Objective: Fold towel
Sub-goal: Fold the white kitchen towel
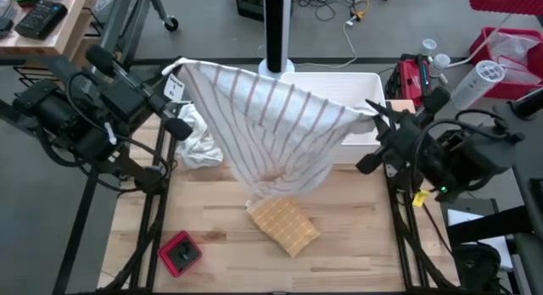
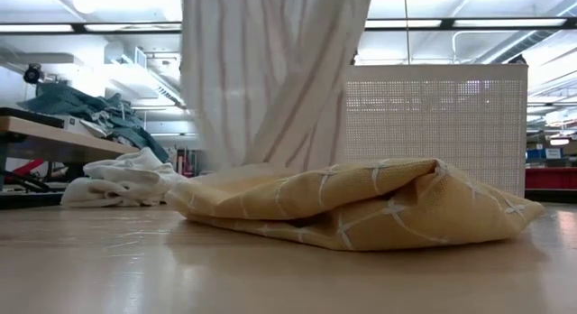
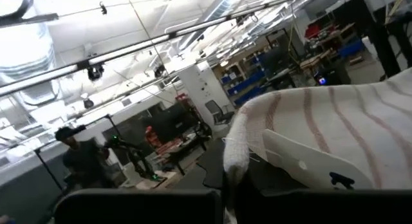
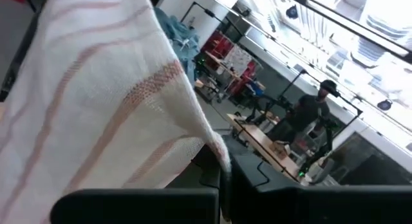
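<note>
Folded yellow cloth (image 2: 361,206) lying nearest; behind and above it, striped towel (image 1: 271,117) hanging stretched, corners pinched by closed left gripper (image 1: 174,70) and closed right gripper (image 1: 376,110); white cloth (image 1: 197,141) crumpled beside.

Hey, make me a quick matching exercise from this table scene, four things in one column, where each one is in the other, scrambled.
Things:
1 striped towel
2 yellow cloth
3 red box
4 white cloth

Places:
A crumpled by the left arm
B hanging between left gripper and right gripper
C near the table's front left corner
D lying under the hanging cloth

Pairs: 1-B, 2-D, 3-C, 4-A
</note>
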`<state>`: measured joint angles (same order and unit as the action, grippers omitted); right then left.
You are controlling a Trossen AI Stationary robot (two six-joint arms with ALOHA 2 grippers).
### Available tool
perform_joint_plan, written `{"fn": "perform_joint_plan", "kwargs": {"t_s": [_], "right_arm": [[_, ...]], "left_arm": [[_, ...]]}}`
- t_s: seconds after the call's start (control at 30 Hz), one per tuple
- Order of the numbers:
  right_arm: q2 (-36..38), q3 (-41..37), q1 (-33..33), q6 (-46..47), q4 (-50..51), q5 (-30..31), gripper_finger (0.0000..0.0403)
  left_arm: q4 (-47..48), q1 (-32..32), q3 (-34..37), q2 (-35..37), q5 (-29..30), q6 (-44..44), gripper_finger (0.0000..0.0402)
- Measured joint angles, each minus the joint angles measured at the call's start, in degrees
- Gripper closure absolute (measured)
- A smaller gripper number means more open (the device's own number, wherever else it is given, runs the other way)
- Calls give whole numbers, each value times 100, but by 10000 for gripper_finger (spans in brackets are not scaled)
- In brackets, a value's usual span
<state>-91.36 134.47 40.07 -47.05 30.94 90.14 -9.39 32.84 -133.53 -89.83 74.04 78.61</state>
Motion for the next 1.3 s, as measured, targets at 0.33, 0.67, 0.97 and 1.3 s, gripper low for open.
{"fn": "perform_joint_plan", "kwargs": {"t_s": [0.33, 0.67, 0.97, 1.3], "right_arm": [[14, 11, -447, -72, 212, -9, 403], [478, 37, -1677, -101, 369, -398, 403], [815, 26, -2184, 231, 282, -1947, 403], [801, 26, -1801, 1885, 1841, -1949, 403]], "left_arm": [[-11, -419, 4, 9, -252, 806, 402], [-61, -1649, 8, 342, -271, 675, 402], [-20, -1966, 17, 486, -356, 629, 401], [900, -1657, 19, 509, 202, -348, 402]]}}
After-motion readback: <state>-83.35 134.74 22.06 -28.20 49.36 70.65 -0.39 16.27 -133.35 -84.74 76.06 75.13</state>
